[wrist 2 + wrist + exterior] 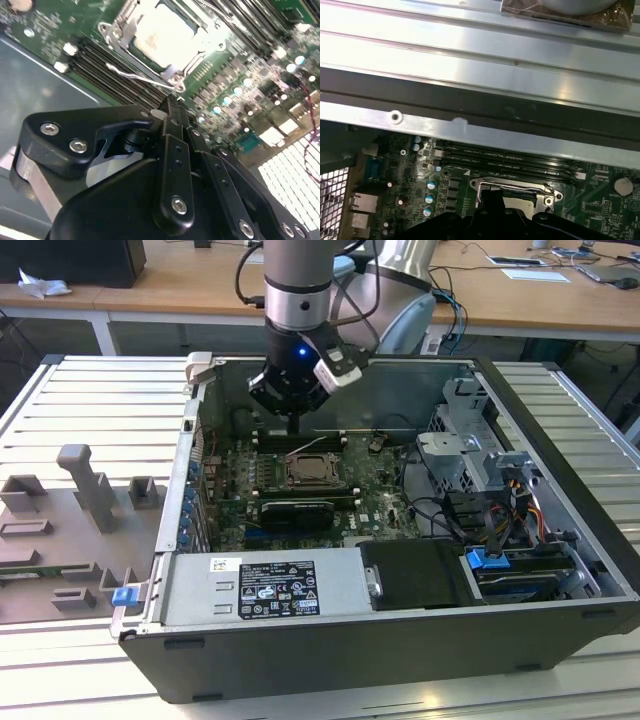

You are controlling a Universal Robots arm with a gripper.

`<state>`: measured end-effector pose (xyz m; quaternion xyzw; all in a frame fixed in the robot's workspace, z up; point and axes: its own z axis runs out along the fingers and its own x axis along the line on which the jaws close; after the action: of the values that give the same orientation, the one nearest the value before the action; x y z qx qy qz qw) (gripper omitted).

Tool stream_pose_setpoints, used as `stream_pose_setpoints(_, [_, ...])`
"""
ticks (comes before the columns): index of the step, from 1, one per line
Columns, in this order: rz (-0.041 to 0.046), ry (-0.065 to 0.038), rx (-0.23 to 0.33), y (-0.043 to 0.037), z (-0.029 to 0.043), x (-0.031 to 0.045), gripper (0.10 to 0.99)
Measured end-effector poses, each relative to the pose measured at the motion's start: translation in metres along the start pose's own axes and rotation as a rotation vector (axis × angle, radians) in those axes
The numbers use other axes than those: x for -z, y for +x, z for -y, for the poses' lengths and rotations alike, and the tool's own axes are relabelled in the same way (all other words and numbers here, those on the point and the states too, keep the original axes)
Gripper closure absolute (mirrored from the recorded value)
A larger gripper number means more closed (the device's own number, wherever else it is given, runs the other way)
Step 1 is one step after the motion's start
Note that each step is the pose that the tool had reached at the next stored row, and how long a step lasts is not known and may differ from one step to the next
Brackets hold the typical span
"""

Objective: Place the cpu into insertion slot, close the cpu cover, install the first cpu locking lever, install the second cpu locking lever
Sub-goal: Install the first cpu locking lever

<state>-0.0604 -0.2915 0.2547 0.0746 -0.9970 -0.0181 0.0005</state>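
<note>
- Jaws closed tip to tip, nothing between them; gripper (293, 425) hanging inside the open computer case (300, 660).
- Fingertips (172, 106) just beside the hinge end of a thin locking lever (137, 76), which looks raised off the board and not hooked.
- At 6 o'clock from the gripper in the exterior view: insertion slot (295, 483) with the cpu (317, 472) already seated, pale top plain in the second wrist view (162, 35).
- cpu cover (199, 54) appears down over the chip, frame around the pale top; cannot tell if fully flat.
- Memory slots (505, 160) between socket and case wall, close to the lever's sweep.
- Long black card (293, 512) at 6 o'clock from the socket, near but apart.
- Step in hand, by judgement: first lever.
- To do it well: press on the wire near its free end, not on the chip top; push down, then sideways under its catch; keep clear of the memory slots; check the cover sits flat before loading it.
- Count: one cpu, one socket, one cover, one card, one gripper. One lever surely seen; second lever not made out. Memory slots several, exact number unclear.
</note>
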Motion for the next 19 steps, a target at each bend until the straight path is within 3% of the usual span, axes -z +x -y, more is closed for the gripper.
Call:
stream_pose_setpoints(3, [0.0007,-0.006,-0.001,-0.0037,0.0007,-0.0007,0.980])
stream_pose_setpoints(5, [0.0055,-0.036,-0.001,-0.0056,0.0010,-0.0012,0.980])
stream_pose_setpoints(6, [0.0088,-0.059,-0.002,-0.0065,0.0012,-0.0014,0.980])
stream_pose_setpoints(7, [0.0104,-0.069,-0.002,-0.0069,0.0019,-0.0021,0.980])
stream_pose_setpoints(19, [0.0122,-0.070,-0.023,-0.0208,0.0027,-0.0238,0.980])
